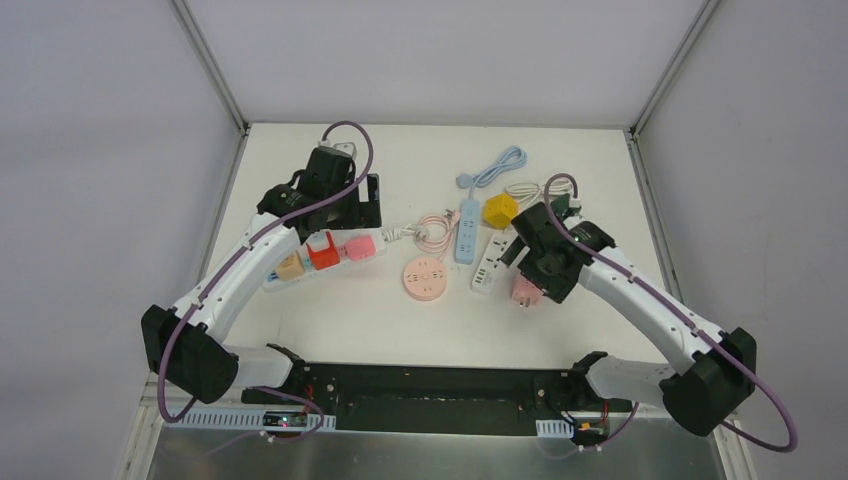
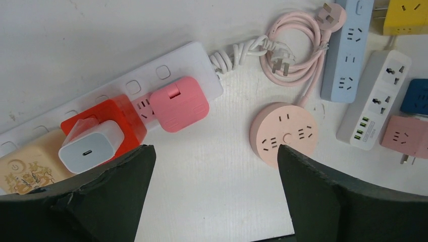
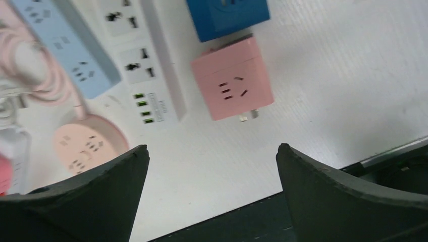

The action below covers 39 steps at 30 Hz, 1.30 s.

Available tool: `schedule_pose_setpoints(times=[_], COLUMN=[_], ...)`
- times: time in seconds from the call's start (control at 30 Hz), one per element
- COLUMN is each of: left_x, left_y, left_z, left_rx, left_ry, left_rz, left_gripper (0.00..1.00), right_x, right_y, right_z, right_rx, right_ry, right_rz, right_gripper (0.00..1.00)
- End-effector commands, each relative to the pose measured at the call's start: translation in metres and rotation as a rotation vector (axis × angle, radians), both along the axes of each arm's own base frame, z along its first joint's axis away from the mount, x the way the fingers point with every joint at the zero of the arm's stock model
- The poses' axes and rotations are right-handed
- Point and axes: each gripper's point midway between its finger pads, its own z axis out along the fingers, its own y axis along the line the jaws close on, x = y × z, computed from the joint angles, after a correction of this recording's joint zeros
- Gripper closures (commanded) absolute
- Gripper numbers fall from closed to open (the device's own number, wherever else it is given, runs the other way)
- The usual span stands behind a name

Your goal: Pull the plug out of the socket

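A pink cube plug [image 3: 232, 78] lies loose on the table, its metal prongs [image 3: 247, 116] bare, beside a white socket strip with USB ports [image 3: 144, 60]. My right gripper [image 3: 212, 151] hangs open just near of it, with nothing between the fingers; from above it sits over that cube [image 1: 526, 291]. At the left, a long white socket strip [image 2: 166, 70] carries a flat pink plug [image 2: 179, 103], a red cube [image 2: 113, 113] with a white charger [image 2: 91, 146] on it, and a beige plug [image 2: 28, 166]. My left gripper [image 2: 216, 154] is open above bare table beside them.
A round pink socket [image 2: 285, 133] with a coiled pink cord, a light blue strip [image 2: 348, 50], a blue cube [image 3: 227, 15] and a yellow cube [image 1: 500, 210] crowd the middle and right. The table's dark front edge runs close below the right fingers.
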Motion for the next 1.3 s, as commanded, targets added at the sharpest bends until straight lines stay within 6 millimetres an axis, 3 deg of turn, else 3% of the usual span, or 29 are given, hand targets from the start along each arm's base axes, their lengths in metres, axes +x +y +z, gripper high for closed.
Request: schedule_pose_setpoints(times=[0.0,0.2,0.3,0.43,0.6,0.73,0.83,1.0,1.07,1.27], left_x=[-0.007,-0.013,-0.014,-0.016,-0.018,-0.023,-0.026,-0.028,-0.026,-0.026], left_y=[0.0,0.01,0.02,0.039,0.089,0.114,0.127,0.13,0.129,0.137], left_z=[0.013,0.024,0.027,0.025,0.027,0.04,0.044,0.047,0.047,0.049], left_rx=[-0.035,-0.03,-0.004,0.059,0.165,0.198,0.223,0.21,0.208,0.247], left_ry=[-0.031,-0.061,-0.085,-0.101,-0.193,-0.246,-0.257,-0.264,-0.263,-0.264], left_rz=[-0.027,0.008,0.043,0.119,0.34,0.442,0.489,0.5,0.494,0.501], left_gripper=[0.05,0.06,0.06,0.06,0.03,0.02,0.01,0.01,0.01,0.01], right_x=[0.015,0.037,0.042,0.058,0.074,0.087,0.095,0.107,0.104,0.108], right_y=[0.018,0.115,0.169,0.23,0.289,0.321,0.341,0.362,0.371,0.377], right_z=[0.037,0.063,0.074,0.063,0.029,0.004,0.0,-0.022,-0.033,-0.051], right_rx=[0.135,0.59,0.698,0.604,0.588,0.637,0.662,0.645,0.661,0.671], right_ry=[-0.127,-0.229,-0.228,-0.16,-0.065,0.011,0.023,0.045,0.096,0.131], right_rz=[0.005,0.133,0.191,0.208,0.11,0.01,0.014,0.013,0.013,-0.005], right_gripper=[0.01,0.05,0.07,0.09,0.21,0.24,0.24,0.24,0.28,0.32])
